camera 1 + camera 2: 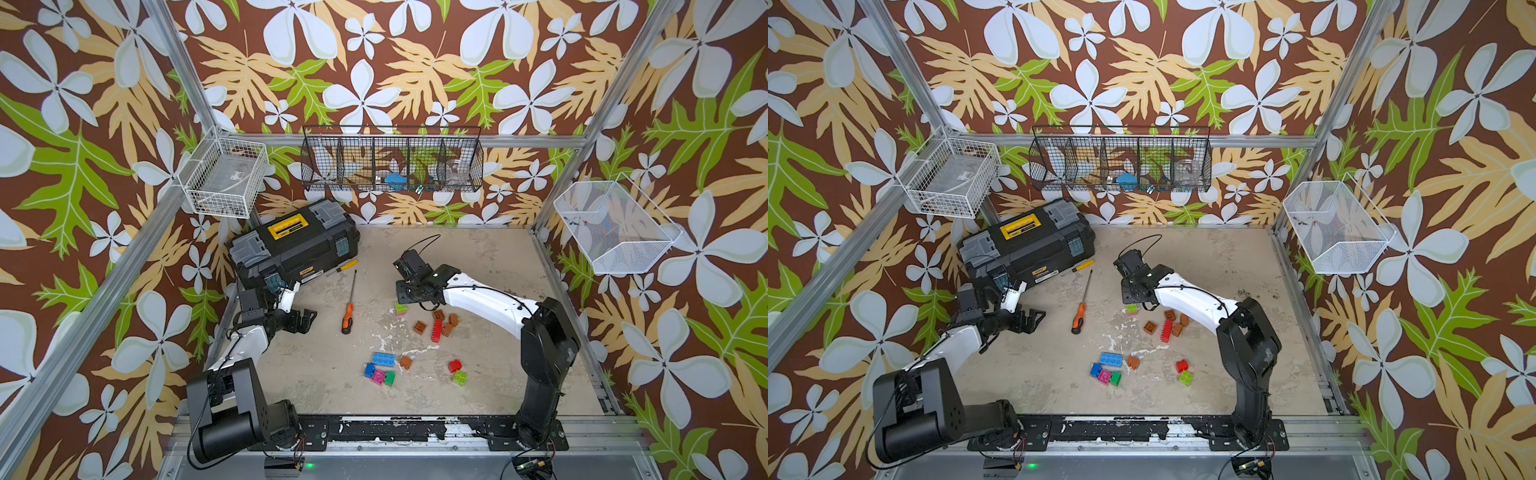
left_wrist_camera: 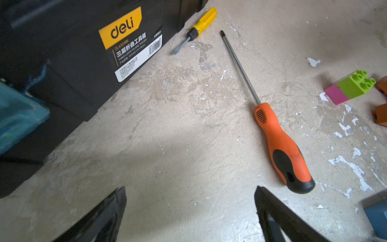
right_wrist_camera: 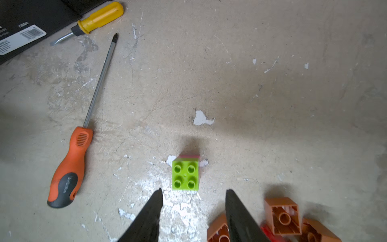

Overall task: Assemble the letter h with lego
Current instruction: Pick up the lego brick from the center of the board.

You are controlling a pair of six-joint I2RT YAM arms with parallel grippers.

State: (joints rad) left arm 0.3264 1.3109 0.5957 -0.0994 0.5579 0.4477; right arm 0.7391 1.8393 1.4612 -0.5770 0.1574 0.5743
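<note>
Progress: you have no letter h yet. The only sure join is a lime-green cube pressed onto a pink cube [image 1: 401,308]. By my judgement the tall column, the side leg and the feet are all left to build.
Tabletop: the worn beige tabletop [image 1: 478,257] carries everything loose.
Toolbox: the black plastic toolbox with a yellow handle [image 1: 291,245] sits shut in the far left corner, so its contents are hidden.
Back basket: the black wire basket with five compartments [image 1: 392,164] holds a blue thing in the middle compartment and something clear in the rightmost one.
Side baskets: the white wire basket [image 1: 224,178] holds something clear that I cannot name. The white mesh basket [image 1: 615,226] shows only tiny bits.
Left gripper [image 2: 190,188]: spread wide and empty, near the left edge beside the toolbox.
Right gripper [image 3: 194,191]: jaws partly parted with nothing between them, tips just short of the green-on-pink pair.
Screwdrivers: the long orange-handled screwdriver [image 2: 280,146] lies mid-table. The short yellow-handled screwdriver [image 1: 347,266] is just beside the toolbox.
Lego: your pair stands mid-table. Just beside it, orange-brown cubes [image 1: 419,327] crowd a long red brick [image 1: 437,330]. Nearer the front edge lie a long blue brick [image 1: 384,359], a touching row of small cubes [image 1: 378,376] that I cannot tell are joined, a red cube [image 1: 455,365] and a green cube [image 1: 459,377].
</note>
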